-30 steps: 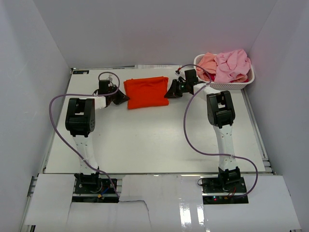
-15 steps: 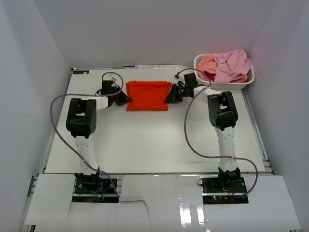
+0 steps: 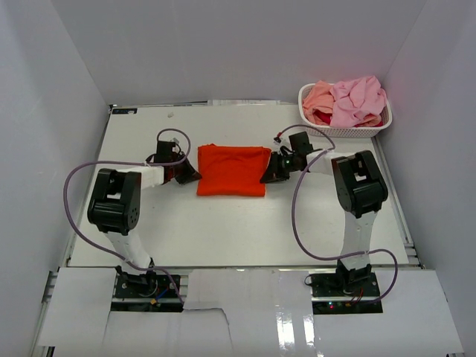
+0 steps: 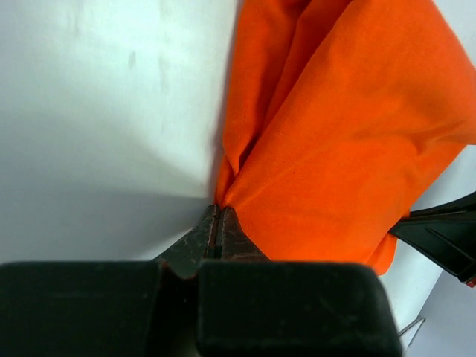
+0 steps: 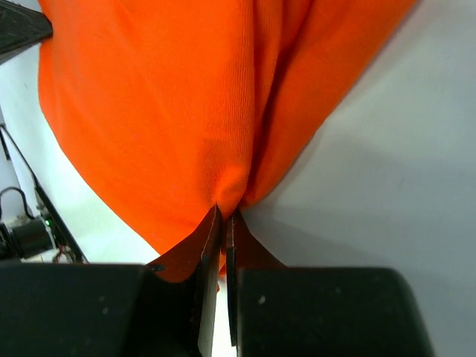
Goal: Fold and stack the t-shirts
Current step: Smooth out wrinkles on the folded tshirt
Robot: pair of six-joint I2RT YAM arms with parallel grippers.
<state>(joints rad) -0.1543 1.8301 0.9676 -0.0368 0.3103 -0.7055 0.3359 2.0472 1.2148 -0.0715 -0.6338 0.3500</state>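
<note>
Top external view: entry one, orange-red t-shirt (image 3: 231, 170), folded to a compact rectangle, flat on the worktop (image 3: 223, 230) between my two arms and well apart from the basket (image 3: 349, 132). Entry two, my left jaws, low at the shirt's left edge; left wrist view showed them pressed together on a pinch of that edge, the orange-red t-shirt (image 4: 349, 126) fanning away in layered folds. Entry three, my right jaws, low at the opposite edge; right wrist view showed them likewise clamped on a gathered pinch of the orange-red t-shirt (image 5: 193, 97), tips tight with cloth between. Entry four, white perforated basket at the far right corner, holding a light pink t-shirt (image 3: 357, 100) heaped on top, a salmon-peach t-shirt (image 3: 318, 97) beside it, and a sliver of dark red cloth (image 3: 321, 117) underneath, too buried for me to describe. Step in hand, as I judged it: setting the first folded shirt at its stacking spot, gripped at both ends. Next move, by my reckoning: part both jaws together so neither side dragged the fold open, then close them again on the orange-red shirt's edges.
</note>
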